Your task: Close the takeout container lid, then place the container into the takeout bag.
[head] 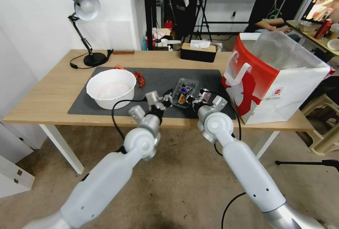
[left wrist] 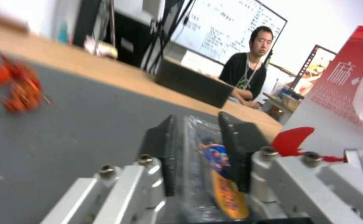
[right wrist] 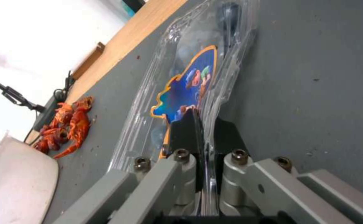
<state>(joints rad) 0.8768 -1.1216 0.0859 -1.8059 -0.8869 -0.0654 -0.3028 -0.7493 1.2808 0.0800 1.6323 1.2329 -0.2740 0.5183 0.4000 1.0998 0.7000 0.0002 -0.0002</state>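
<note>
The container point(head: 183, 93) is a small clear plastic clamshell lying flat on the dark mat point(head: 106, 107), near the mat's front edge, between the white bowl point(head: 111, 88) on its left and the bag point(head: 279, 80) on its right. The lid point(right wrist: 189, 84) is down over the base and carries a colourful sticker, blue with an orange border. Dark berries show through the plastic at the far end.

Only the right gripper holds the container. The left gripper point(left wrist: 202, 149) has its dark pads partly open above the table, nothing between them. The right gripper point(right wrist: 204, 137) has its jaws pinched on the thin rim at the right edge, nearly pressed together.

The bag stands upright on the table's point(head: 53, 91) right end, clear of the container, red and white with a white handle, its mouth open and silvery lining visible. Red crayfish point(right wrist: 65, 124) lie on the mat beyond the bowl.
</note>
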